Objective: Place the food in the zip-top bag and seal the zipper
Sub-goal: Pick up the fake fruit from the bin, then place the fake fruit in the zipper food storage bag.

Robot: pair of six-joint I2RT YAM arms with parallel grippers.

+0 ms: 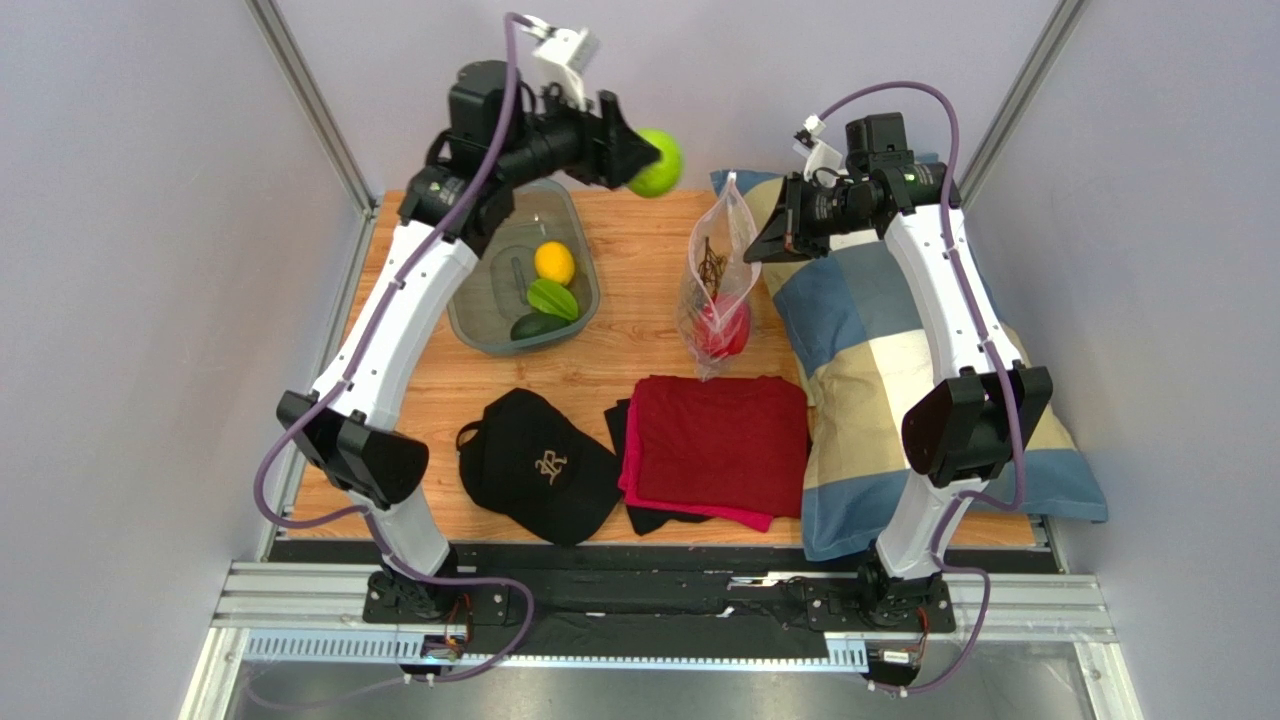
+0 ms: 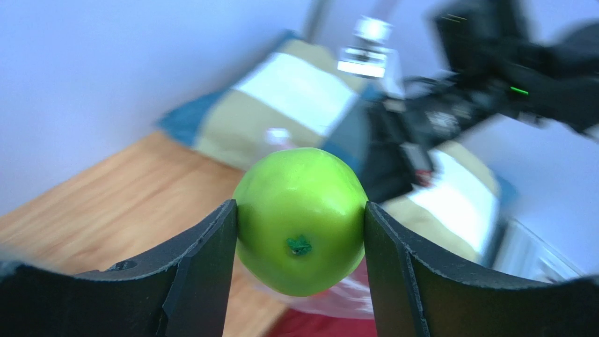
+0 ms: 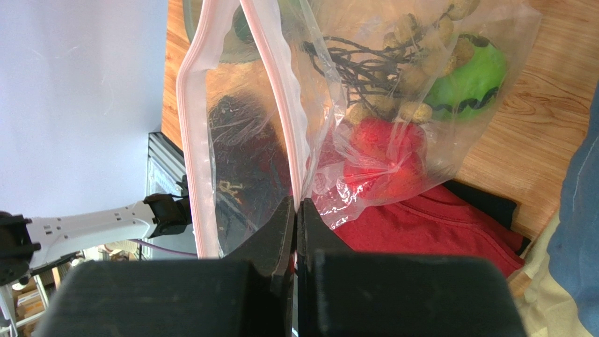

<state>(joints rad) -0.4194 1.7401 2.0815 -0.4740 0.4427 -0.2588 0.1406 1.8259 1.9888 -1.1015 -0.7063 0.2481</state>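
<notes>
Above wooden table [image 1: 631,360], left pincer [image 2: 300,235] clasps glossy green apple [image 2: 302,189]; right pincer [image 3: 296,210] pinches bag [image 3: 394,91].

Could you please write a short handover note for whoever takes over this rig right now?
The left gripper is closed on a green apple, held in the air between the tray and the bag.
The right gripper is shut on one lip of the zip-top bag, holding it upright with its mouth open.
Done: the red pepper, grape bunch and green piece with dark wavy edges are in the bag.
Left: drop in the held apple, then move the lemon, star fruit and dark green piece from the grey tray, then press the zipper shut.
</notes>
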